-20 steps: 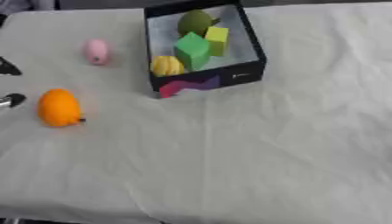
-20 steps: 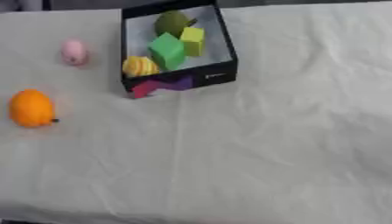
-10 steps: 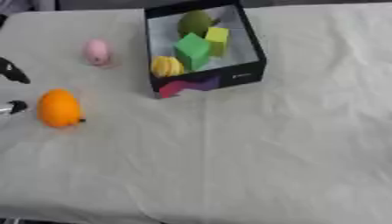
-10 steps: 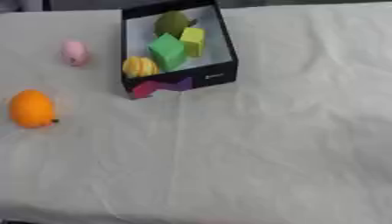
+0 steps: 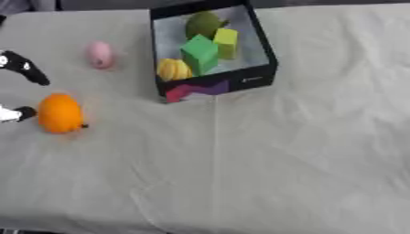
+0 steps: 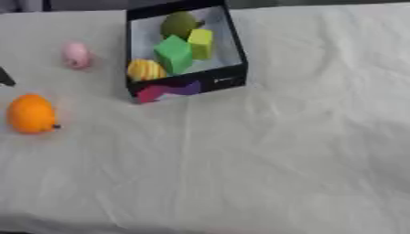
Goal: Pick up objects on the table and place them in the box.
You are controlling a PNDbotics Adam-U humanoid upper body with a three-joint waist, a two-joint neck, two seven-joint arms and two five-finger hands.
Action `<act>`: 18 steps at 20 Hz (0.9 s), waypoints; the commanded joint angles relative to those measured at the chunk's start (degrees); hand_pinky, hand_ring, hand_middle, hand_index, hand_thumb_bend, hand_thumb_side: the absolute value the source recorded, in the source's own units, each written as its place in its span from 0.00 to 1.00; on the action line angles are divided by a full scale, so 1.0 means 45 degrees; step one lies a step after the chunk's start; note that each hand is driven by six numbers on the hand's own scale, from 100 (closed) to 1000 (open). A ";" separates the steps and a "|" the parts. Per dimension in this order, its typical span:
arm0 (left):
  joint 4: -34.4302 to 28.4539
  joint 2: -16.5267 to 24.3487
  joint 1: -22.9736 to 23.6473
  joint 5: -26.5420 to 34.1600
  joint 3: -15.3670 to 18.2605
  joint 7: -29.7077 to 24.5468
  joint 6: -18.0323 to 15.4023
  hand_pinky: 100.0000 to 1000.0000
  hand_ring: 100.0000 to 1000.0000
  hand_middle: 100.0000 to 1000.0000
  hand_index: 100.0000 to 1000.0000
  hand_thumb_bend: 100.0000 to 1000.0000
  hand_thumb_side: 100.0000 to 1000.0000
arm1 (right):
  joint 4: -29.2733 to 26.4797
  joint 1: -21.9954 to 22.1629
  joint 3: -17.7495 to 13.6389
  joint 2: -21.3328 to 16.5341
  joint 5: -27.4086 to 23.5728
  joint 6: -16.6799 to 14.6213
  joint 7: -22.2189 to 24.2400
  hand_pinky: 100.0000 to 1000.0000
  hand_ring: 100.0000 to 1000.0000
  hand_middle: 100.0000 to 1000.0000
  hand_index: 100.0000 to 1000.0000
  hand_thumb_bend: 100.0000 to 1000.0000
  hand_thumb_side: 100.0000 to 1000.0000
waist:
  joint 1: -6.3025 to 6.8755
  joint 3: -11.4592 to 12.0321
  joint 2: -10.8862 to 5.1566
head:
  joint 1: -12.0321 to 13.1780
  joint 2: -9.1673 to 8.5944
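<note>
While spread wide, left hand (image 5: 18, 87) fingers beside the orange (image 5: 60, 113), fully apart.

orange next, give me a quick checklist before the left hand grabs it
1. Orange free on the cloth, nothing on it: ok.
2. Left hand beside the orange, fingers either side: not yet.
3. Fingers closed on the orange: not ok, they stand apart from it.
4. Box open on top: ok.
5. Room in the box beside the green block: ok.
6. Pink thing clear of the hand: ok.
</note>
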 commanded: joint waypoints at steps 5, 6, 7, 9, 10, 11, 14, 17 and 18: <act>-0.0439 0.0310 -0.0824 -0.0807 -0.0377 -0.0125 0.0167 1.00 0.86 0.76 0.81 0.40 0.11 | -0.0060 -0.0055 -0.0039 -0.0231 0.0114 0.0061 0.0116 0.86 0.73 0.66 0.85 0.00 0.56 | -0.0150 -0.0074 -0.0194 | -0.0053 -0.0170; -0.0353 0.0271 -0.0961 -0.1007 -0.0491 -0.0129 0.0188 1.00 0.86 0.76 0.81 0.42 0.11 | -0.0054 -0.0068 -0.0032 -0.0225 0.0117 0.0074 0.0130 0.86 0.73 0.66 0.85 0.00 0.56 | -0.0144 -0.0094 -0.0188 | -0.0004 -0.0171; -0.0245 0.0215 -0.1088 -0.1229 -0.0588 -0.0109 0.0200 1.00 0.86 0.76 0.82 0.45 0.12 | -0.0049 -0.0077 -0.0028 -0.0219 0.0119 0.0085 0.0143 0.86 0.73 0.66 0.85 0.00 0.56 | -0.0141 -0.0106 -0.0184 | 0.0027 -0.0174; 0.0089 0.0111 -0.1339 -0.1664 -0.0709 0.0083 0.0303 1.00 0.86 0.77 0.82 0.53 0.15 | -0.0041 -0.0069 -0.0028 -0.0199 0.0140 0.0100 0.0168 0.86 0.73 0.66 0.85 0.00 0.56 | -0.0134 -0.0127 -0.0177 | 0.0077 -0.0184; 0.0273 0.0083 -0.1439 -0.1864 -0.0756 0.0229 0.0369 0.99 0.86 0.77 0.82 0.56 0.16 | -0.0035 -0.0061 -0.0034 -0.0187 0.0157 0.0105 0.0177 0.86 0.73 0.66 0.85 0.00 0.56 | -0.0130 -0.0136 -0.0174 | 0.0098 -0.0192; 0.0470 0.0005 -0.1532 -0.2325 -0.0819 0.0399 0.0405 0.98 0.87 0.77 0.83 0.60 0.18 | -0.0030 -0.0055 -0.0038 -0.0172 0.0174 0.0109 0.0186 0.86 0.73 0.66 0.85 0.00 0.56 | -0.0128 -0.0146 -0.0171 | 0.0122 -0.0197; 0.1296 -0.0525 -0.1762 -0.4139 -0.0977 0.0804 0.0195 0.98 0.87 0.77 0.83 0.61 0.19 | -0.0022 -0.0047 -0.0043 -0.0132 0.0211 0.0124 0.0217 0.86 0.73 0.66 0.85 0.00 0.56 | -0.0132 -0.0155 -0.0168 | 0.0172 -0.0192; 0.2155 -0.0888 -0.1903 -0.4749 -0.1107 0.0862 -0.0085 0.97 0.86 0.77 0.83 0.61 0.19 | -0.0015 -0.0055 -0.0046 -0.0104 0.0228 0.0148 0.0236 0.86 0.73 0.67 0.85 0.00 0.57 | -0.0134 -0.0157 -0.0163 | 0.0183 -0.0219; 0.2385 -0.0985 -0.1941 -0.4880 -0.1156 0.0834 -0.0163 0.97 0.86 0.77 0.83 0.61 0.19 | -0.0013 -0.0061 -0.0045 -0.0094 0.0236 0.0157 0.0244 0.87 0.73 0.67 0.85 0.00 0.57 | -0.0135 -0.0157 -0.0157 | 0.0185 -0.0225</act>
